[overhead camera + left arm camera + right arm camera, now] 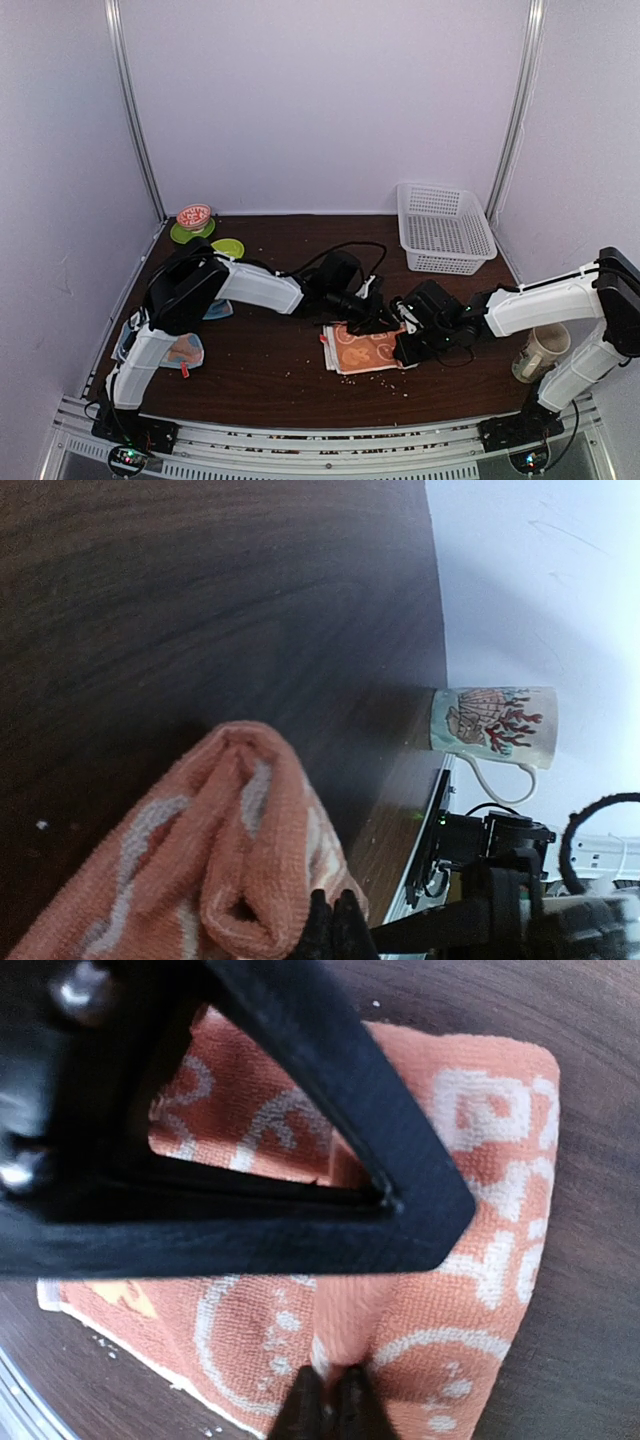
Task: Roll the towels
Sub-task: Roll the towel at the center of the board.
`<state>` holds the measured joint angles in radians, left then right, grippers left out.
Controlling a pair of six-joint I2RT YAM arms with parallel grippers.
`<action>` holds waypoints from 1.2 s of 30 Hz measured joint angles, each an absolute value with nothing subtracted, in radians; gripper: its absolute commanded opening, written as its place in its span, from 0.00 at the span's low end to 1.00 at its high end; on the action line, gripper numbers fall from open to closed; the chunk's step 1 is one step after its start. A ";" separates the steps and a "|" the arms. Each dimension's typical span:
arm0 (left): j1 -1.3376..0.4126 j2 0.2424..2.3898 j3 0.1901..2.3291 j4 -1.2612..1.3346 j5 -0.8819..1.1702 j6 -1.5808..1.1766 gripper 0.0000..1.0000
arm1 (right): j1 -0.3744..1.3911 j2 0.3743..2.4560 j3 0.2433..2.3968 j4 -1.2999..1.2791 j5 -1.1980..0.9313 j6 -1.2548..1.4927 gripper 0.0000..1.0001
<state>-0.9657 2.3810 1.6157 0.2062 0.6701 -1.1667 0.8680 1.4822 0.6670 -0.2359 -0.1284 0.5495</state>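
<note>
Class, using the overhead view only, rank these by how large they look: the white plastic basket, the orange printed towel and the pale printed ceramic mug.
1. white plastic basket, clearly the largest
2. orange printed towel, though partly covered
3. pale printed ceramic mug, the smallest

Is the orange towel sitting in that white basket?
No, the orange towel lies on the dark table, well in front of the white basket.
</note>
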 measured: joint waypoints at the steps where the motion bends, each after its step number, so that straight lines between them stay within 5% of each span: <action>1: -0.966 2.388 1.616 0.203 0.669 -1.168 0.00 | 0.868 1.478 0.667 -0.238 -0.133 0.547 0.22; 6: -0.961 2.405 1.616 0.171 0.661 -1.171 0.00 | 0.868 1.426 0.667 -0.283 -0.142 0.545 0.25; 25: -0.959 2.405 1.619 0.155 0.657 -1.170 0.00 | 0.857 1.365 0.582 -0.310 -0.183 0.576 0.12; 28: -0.959 2.405 1.619 0.155 0.657 -1.168 0.00 | 0.856 1.359 0.583 -0.318 -0.181 0.576 0.18; 36: -0.959 2.405 1.619 0.155 0.655 -1.161 0.00 | 0.737 1.182 0.573 -0.297 -0.208 0.634 0.54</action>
<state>-0.9592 2.4054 1.6188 0.1547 0.6548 -1.1606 0.7372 1.1816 0.5728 -0.2974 -0.2077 0.6342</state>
